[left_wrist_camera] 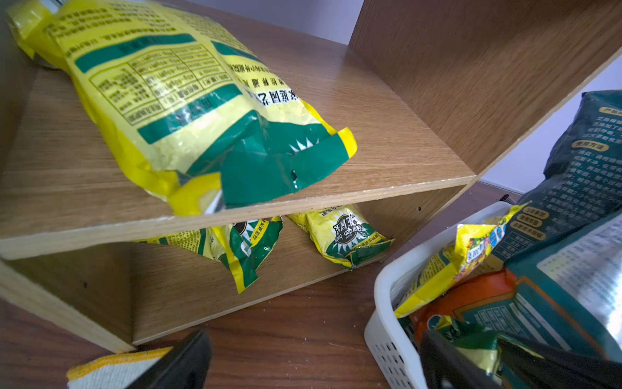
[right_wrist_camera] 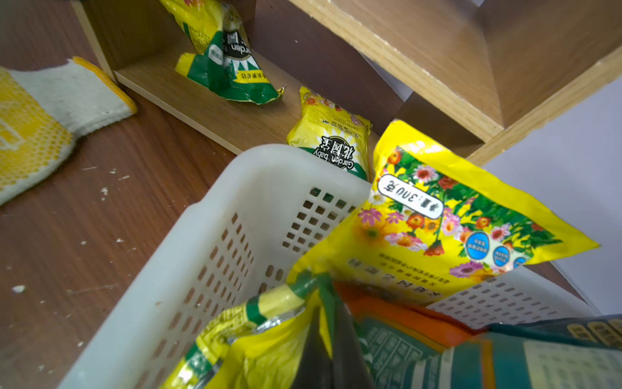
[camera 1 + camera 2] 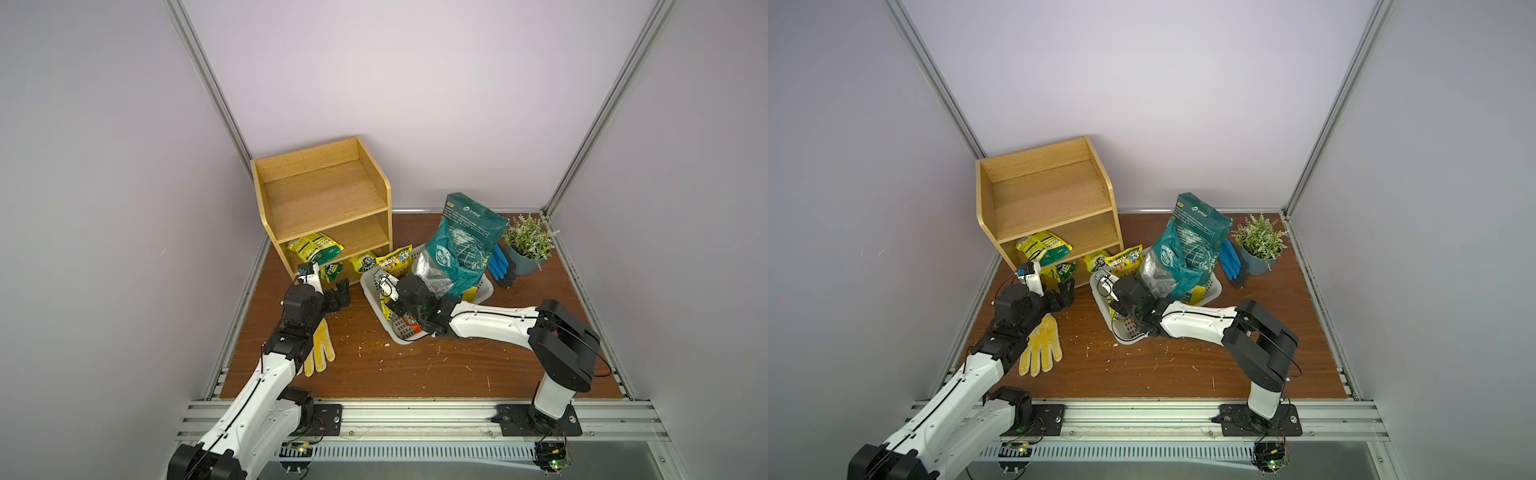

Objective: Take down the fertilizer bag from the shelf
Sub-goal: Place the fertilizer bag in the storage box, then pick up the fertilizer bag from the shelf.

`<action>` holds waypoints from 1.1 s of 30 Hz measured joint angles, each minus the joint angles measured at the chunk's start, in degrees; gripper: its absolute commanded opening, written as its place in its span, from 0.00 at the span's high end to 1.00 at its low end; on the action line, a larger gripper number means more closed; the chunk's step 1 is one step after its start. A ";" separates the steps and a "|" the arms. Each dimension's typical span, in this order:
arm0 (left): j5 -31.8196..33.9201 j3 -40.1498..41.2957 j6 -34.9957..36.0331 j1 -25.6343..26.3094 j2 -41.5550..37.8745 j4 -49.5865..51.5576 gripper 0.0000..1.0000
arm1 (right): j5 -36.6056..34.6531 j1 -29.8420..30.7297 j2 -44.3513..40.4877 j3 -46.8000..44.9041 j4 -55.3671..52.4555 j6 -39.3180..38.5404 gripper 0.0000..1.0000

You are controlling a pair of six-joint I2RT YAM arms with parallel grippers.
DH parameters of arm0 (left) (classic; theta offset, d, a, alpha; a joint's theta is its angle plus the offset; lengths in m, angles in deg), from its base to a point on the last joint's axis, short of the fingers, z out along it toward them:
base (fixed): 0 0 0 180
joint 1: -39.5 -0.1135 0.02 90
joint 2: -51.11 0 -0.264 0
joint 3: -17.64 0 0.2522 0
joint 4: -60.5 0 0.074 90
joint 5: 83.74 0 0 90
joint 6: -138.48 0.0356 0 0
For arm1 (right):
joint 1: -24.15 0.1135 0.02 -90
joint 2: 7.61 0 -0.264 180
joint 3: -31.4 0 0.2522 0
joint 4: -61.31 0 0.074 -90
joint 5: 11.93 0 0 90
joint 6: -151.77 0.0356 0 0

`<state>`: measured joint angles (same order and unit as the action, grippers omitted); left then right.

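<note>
Fertilizer bag (image 3: 316,247) lies on the middle tier of the shelf (image 3: 328,195), far left. Left tool (image 3: 343,293), jaws apart, hovers just in front. Right tool (image 2: 324,320) is clamped on a yellow bag (image 2: 255,320) in the basket (image 2: 202,269).

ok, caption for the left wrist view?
Left wrist view: open left gripper faces the shelf, a yellow-green fertilizer bag overhanging its middle tier, white basket alongside.

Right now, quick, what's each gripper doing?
Left gripper: open, empty, facing the light-wood shelf.
Right gripper: shut on the crumpled yellow-and-green plastic bag in the white perforated basket.
</note>
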<state>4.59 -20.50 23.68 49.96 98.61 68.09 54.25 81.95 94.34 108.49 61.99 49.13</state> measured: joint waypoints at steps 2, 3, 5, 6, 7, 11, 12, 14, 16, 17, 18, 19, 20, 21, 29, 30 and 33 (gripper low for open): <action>0.00 0.00 -0.94 0.00 0.00 0.70 0.00 | -0.50 -0.02 1.01 1.75 -1.84 0.04 1.00; -0.02 0.00 -1.75 0.00 -0.11 1.38 0.00 | -0.57 -0.02 1.03 2.10 -2.29 0.09 0.95; -0.09 0.15 -3.61 0.00 -0.72 2.95 0.00 | -0.46 -0.02 0.52 2.12 -2.38 0.37 0.55; -0.33 0.70 -4.92 0.00 -1.66 3.45 0.00 | -0.31 -0.02 0.07 2.12 -2.14 0.87 0.42; -0.57 1.62 -6.19 0.00 -3.08 3.69 0.00 | 0.00 -0.07 -0.52 2.12 -1.73 1.11 0.37; -0.42 7.04 -11.91 0.00 -10.49 3.78 0.00 | 2.82 -0.11 -3.65 2.91 0.04 2.64 0.33; -0.09 8.74 -13.42 0.00 -12.59 3.67 0.00 | 4.02 -0.13 -3.93 3.96 0.68 3.41 0.33; 0.81 11.80 -16.44 0.00 -16.04 3.54 0.00 | 6.40 -0.13 -3.87 6.43 2.16 5.38 0.33; 1.75 14.38 -18.88 0.00 -18.95 3.41 0.00 | 9.35 -0.13 -3.30 9.07 4.33 8.15 0.33; 2.21 15.21 -19.76 0.00 -19.82 3.41 0.00 | 10.69 -0.13 -2.71 10.38 5.46 9.60 0.33; 2.60 15.87 -20.50 0.00 -20.48 3.43 0.00 | 12.20 -0.13 -1.77 11.87 6.60 11.32 0.34; 2.97 16.26 -20.94 0.00 -20.79 3.45 0.00 | 13.66 -0.13 -0.48 13.53 7.45 13.20 0.34; 3.26 16.39 -21.09 0.00 -20.76 3.45 0.00 | 14.78 -0.13 0.79 14.99 8.39 14.88 0.35; 3.48 16.39 -21.07 0.00 -20.61 3.43 0.00 | 15.89 -0.13 2.38 16.52 9.25 16.94 0.37; 3.89 16.09 -19.54 0.00 -17.11 2.19 0.00 | 19.87 -0.94 12.02 21.11 14.29 34.47 0.56; 3.96 16.09 -19.41 0.00 -17.00 1.97 0.00 | 20.17 -1.27 12.81 21.14 15.08 36.57 0.57; 4.11 16.09 -19.06 0.00 -17.44 1.31 0.00 | 20.55 -2.34 14.47 21.14 17.16 42.12 0.58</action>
<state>8.70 -4.42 4.63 49.96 81.17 69.40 74.80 79.61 108.81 129.62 79.14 91.25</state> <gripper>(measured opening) 0.998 0.423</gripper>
